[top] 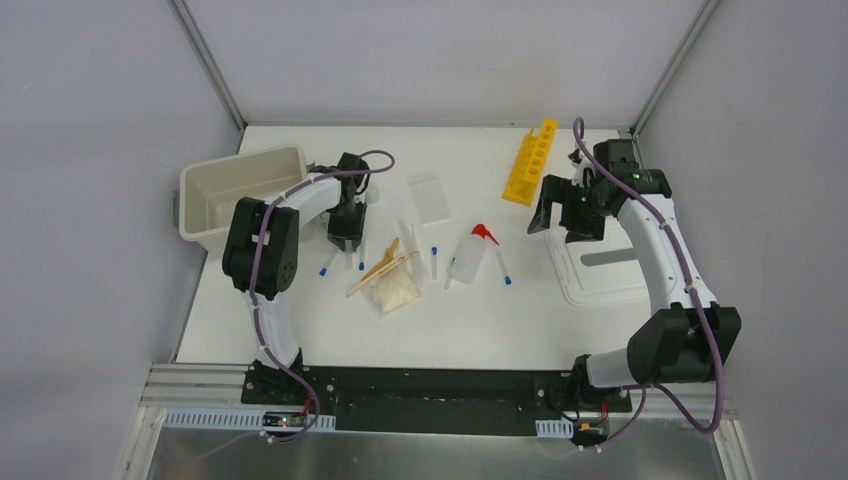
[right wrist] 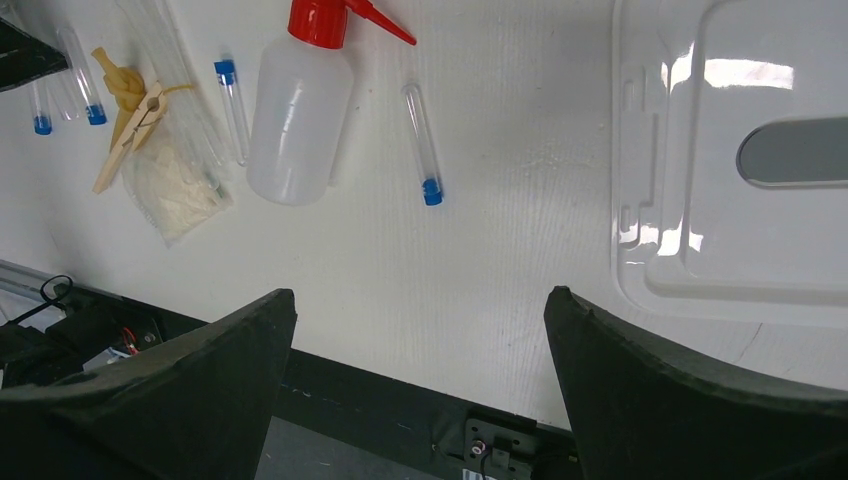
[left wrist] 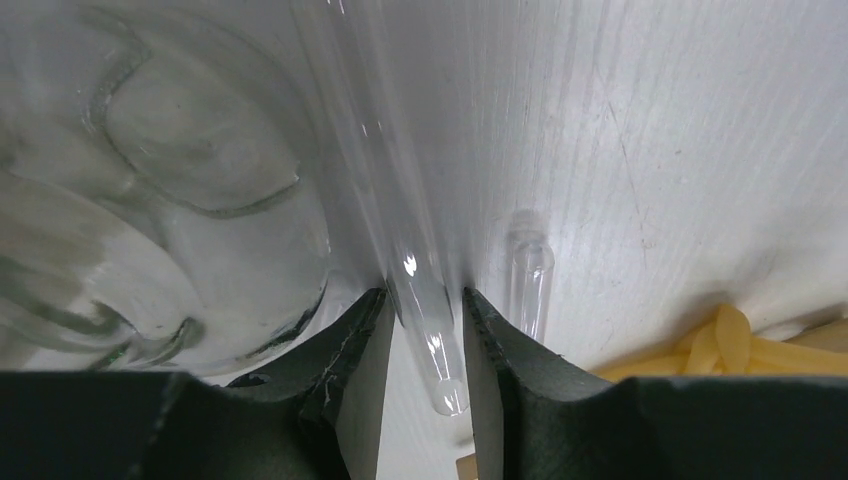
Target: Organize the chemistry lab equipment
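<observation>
L gripper [left wrist: 422, 297] jaws part open around clear tube [left wrist: 385, 160] (2nd tube [left wrist: 530, 280] just right of jaws); R gripper [right wrist: 418, 295] wide open, holding nothing.

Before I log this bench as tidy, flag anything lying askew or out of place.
The squeeze bottle lies on its side. Blue-capped tubes lie loose around it, while the yellow rack at the far side holds none that I can see. Nothing looks spilled or broken.
</observation>
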Controlling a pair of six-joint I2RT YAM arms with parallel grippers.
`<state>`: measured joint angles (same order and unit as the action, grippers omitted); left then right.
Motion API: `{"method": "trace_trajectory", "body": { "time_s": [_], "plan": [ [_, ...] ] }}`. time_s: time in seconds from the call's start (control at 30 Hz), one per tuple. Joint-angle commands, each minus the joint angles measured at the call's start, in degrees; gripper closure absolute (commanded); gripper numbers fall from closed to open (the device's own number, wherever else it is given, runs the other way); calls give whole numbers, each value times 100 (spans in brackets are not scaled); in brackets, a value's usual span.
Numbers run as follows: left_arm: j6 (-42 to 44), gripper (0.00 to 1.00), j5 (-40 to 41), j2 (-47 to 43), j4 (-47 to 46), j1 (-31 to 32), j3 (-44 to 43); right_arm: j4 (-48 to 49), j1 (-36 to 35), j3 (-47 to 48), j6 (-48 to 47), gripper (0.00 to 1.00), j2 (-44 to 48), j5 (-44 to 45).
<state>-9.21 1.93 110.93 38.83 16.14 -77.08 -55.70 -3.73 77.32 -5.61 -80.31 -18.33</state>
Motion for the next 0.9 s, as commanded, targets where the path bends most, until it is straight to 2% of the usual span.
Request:
{"method": "trace_trajectory", "body": {
  "time_s": [0.0, 0.27, 0.43, 0.63, 0.77, 0.87],
  "plan": [
    [-239, 66, 262, 165, -141, 21, -221, 44, 32, 110, -85, 1, -45, -6],
    [-416, 68, 262, 326, -148, 21, -417, 25, 30, 181, -401, 1, -55, -6],
    [-554, 85, -255, -61, -95, 29, -424, -4, 30, 265, -854, 1, 54, -63],
    [-728, 92, -910, -939, 122, 29, -558, -98, 30, 394, -1428, 1, 377, -185],
    [-1063, 94, -2137, -1597, 372, 29, -858, 23, 17, 469, -1970, 1, 918, -677],
    [-1557, 96, -3642, -1883, 410, 38, -1045, 481, -201, 381, -2394, 1, 1487, -923]
  ]
}}
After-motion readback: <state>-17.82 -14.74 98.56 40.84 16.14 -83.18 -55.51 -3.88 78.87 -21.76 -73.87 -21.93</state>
